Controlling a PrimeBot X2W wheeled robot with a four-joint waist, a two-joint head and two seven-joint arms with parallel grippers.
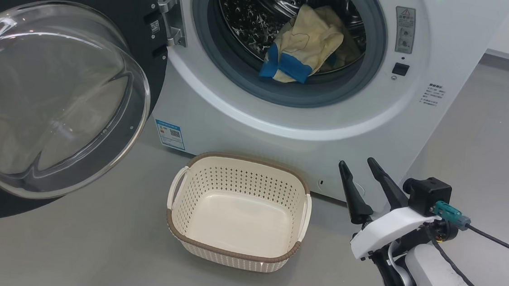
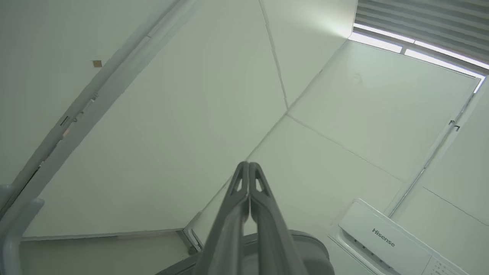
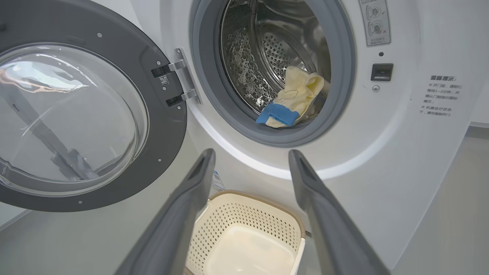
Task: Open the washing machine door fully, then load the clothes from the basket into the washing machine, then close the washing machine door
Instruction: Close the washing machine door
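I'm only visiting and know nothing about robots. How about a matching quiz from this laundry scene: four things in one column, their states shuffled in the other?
Things:
1. washing machine door
2. clothes
3. basket
4. left gripper

States:
A. empty, standing on the floor
B. closed tight
C. swung wide open
D. lying in the drum

Pairs: 1-C, 2-D, 3-A, 4-B
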